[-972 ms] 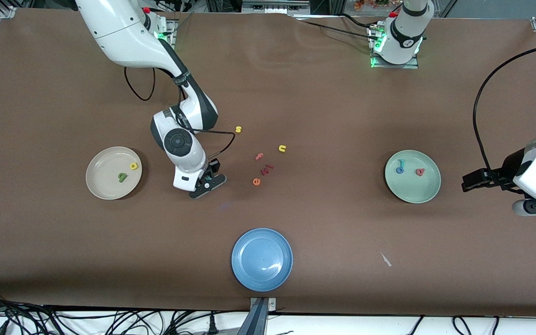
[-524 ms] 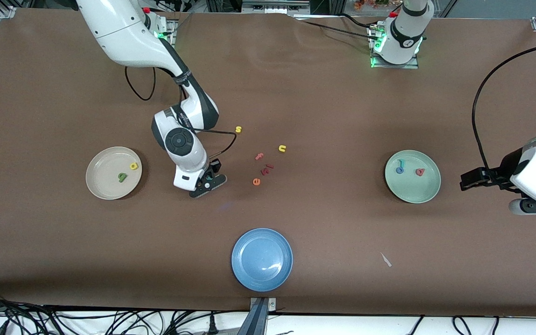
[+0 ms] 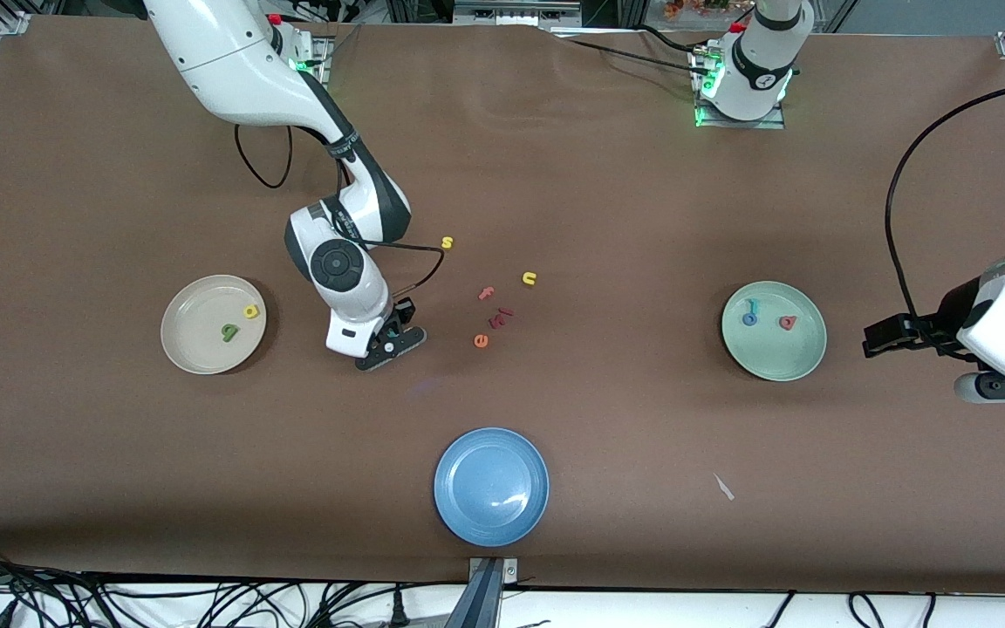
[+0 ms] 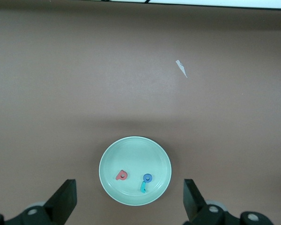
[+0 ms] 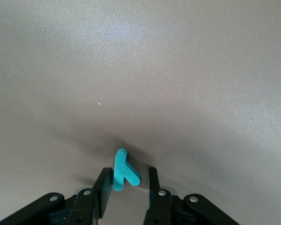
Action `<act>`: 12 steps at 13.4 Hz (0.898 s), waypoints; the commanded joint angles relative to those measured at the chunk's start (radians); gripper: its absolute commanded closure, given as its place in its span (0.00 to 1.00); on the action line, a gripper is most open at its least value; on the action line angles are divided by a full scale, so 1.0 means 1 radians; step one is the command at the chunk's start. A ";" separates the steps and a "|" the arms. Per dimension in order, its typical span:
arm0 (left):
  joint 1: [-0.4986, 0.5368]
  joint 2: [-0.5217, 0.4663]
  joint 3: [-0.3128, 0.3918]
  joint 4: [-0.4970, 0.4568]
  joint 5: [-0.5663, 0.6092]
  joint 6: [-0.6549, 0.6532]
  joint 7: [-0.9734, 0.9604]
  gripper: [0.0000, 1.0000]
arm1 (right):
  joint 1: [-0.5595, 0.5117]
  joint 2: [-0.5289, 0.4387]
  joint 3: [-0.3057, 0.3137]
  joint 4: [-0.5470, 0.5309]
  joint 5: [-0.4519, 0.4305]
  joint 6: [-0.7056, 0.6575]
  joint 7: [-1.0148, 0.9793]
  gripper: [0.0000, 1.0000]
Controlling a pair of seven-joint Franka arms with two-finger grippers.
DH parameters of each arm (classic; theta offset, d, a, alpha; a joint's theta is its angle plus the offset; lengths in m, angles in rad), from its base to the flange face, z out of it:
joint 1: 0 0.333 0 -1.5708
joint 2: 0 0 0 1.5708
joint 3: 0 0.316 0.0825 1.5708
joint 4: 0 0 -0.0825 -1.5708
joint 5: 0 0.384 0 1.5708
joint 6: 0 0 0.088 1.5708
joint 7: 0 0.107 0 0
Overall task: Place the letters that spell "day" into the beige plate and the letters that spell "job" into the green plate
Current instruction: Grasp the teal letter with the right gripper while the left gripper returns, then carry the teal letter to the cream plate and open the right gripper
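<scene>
The teal y [image 5: 123, 171] lies between the part-open right gripper [image 5: 126, 185] fingers, on the table beside the beige plate [image 3: 197, 353]. The small piece is not gripped yet. The left gripper [image 4: 129, 201] is held spread, waiting over the green plate [image 4: 107, 164].

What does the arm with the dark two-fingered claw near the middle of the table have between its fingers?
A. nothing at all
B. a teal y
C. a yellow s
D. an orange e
B: in the right wrist view the teal y sits between the fingers of the right gripper, which are still part open around it over the brown table, between the beige plate and the loose letters.
</scene>
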State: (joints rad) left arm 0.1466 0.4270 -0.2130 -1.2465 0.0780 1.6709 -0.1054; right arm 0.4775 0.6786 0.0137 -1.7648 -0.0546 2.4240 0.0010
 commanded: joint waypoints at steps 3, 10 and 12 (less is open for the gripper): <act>-0.005 -0.008 0.006 0.010 0.022 0.032 0.013 0.00 | 0.004 -0.005 0.002 -0.004 0.012 0.010 0.017 0.61; 0.008 -0.010 0.006 0.009 0.028 0.029 0.013 0.00 | 0.003 0.001 0.002 -0.004 0.016 0.023 0.017 0.69; 0.007 -0.010 0.001 0.009 0.028 0.029 0.013 0.00 | 0.003 0.003 0.002 -0.004 0.016 0.023 0.017 0.72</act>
State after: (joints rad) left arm 0.1549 0.4270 -0.2071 -1.2443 0.0780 1.7042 -0.1054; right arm 0.4775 0.6789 0.0136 -1.7646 -0.0500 2.4347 0.0069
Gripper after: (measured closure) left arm 0.000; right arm 0.705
